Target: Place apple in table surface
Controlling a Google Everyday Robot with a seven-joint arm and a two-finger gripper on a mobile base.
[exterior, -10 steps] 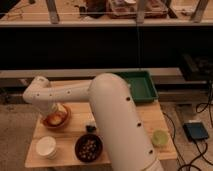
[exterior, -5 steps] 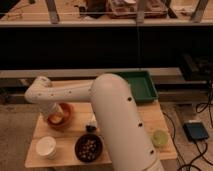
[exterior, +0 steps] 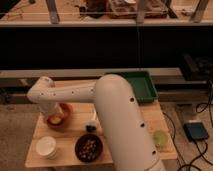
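Note:
The orange bowl [exterior: 64, 111] stands on the left part of the light wooden table surface [exterior: 67, 139]. A pale patch inside the bowl [exterior: 53, 119] may be the apple, but I cannot tell for sure. My gripper [exterior: 56, 116] reaches down from the white elbow [exterior: 42, 92] into the bowl's hollow. The white arm [exterior: 120, 120] covers the middle of the table.
A dark bowl of brown nuts [exterior: 88, 148] and a white cup [exterior: 46, 146] stand at the table's front. A pale green round thing [exterior: 160, 137] lies at the right edge. A dark green tray [exterior: 144, 85] is at the back right. A small dark object [exterior: 91, 128] sits beside the arm.
The elbow and forearm have hardly moved. The orange bowl has shifted slightly to the right.

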